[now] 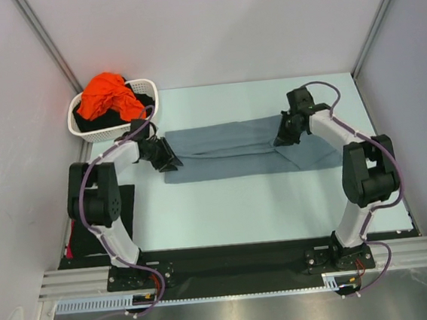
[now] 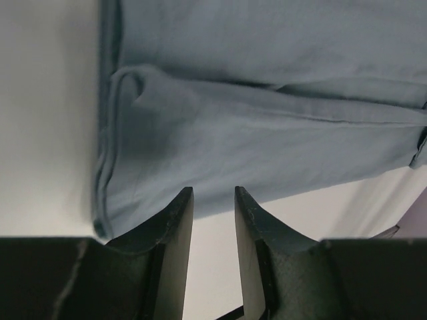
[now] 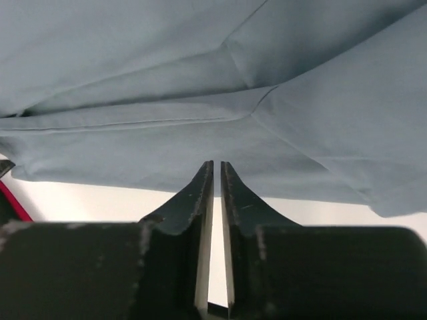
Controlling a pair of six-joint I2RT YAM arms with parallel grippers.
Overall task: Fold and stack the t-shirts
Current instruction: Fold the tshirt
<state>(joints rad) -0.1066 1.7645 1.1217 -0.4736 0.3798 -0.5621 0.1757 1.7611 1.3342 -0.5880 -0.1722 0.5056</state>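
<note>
A slate grey-blue t-shirt (image 1: 243, 149) lies folded lengthwise into a long band across the pale table (image 1: 241, 210). My left gripper (image 1: 169, 158) hovers at its left end, open and holding nothing. In the left wrist view, that gripper (image 2: 211, 193) points at the near edge of the cloth (image 2: 267, 147). My right gripper (image 1: 283, 138) is over the right part of the band. In the right wrist view, its jaws (image 3: 217, 165) stand only a slit apart, with nothing between them, just short of the shirt (image 3: 200, 87). A bright orange t-shirt (image 1: 105, 95) and a black one (image 1: 145, 100) are in the basket.
The white slotted basket (image 1: 105, 129) stands at the table's far left corner, just behind my left arm. A dark mat (image 1: 127, 210) lies by the left arm's base. Grey walls close the table in on both sides and at the back.
</note>
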